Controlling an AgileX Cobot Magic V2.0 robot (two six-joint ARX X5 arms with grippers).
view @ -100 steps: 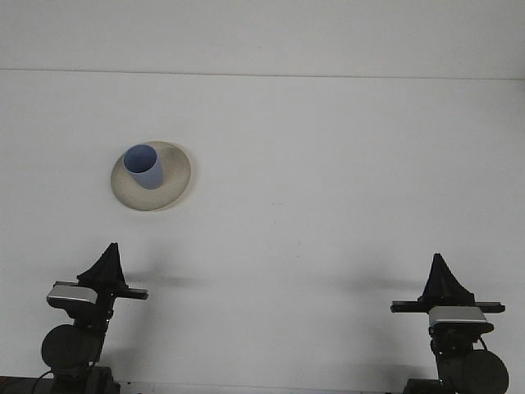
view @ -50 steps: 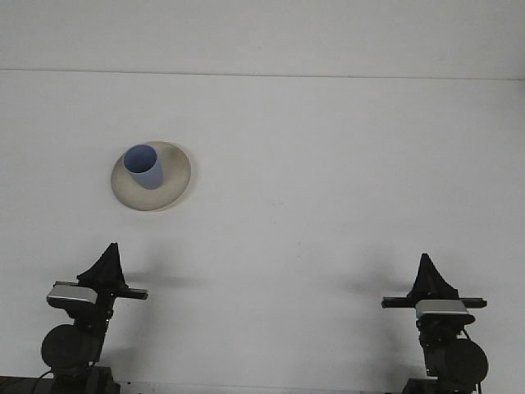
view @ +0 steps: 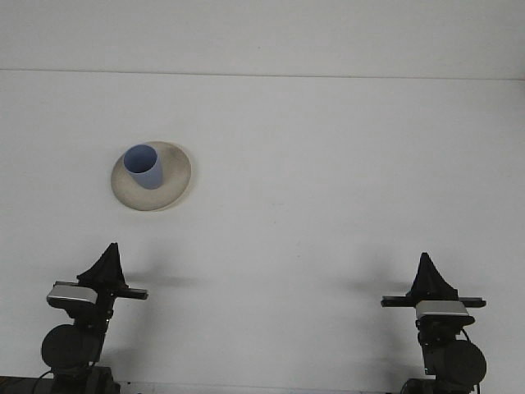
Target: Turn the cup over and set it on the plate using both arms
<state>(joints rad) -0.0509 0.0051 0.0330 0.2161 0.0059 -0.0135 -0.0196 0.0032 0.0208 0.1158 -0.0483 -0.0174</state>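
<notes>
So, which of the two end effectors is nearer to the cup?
The left end effector, directly below the blue cup on its plate; the right end effector is far across the table.

The worktop [view: 328, 180] is plain white and reaches to a far edge. A beige plate [view: 174, 182] lies directly on it, left of centre, toward the far side.

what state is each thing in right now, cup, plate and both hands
cup: upright, mouth up, standing on the plate, nothing holding it
plate: flat on the table, cup on its left part
left hand: low at the near edge, apart from the cup, holding nothing
right hand: low at the near edge, far from the plate, holding nothing
table: white, bearing the plate
</notes>
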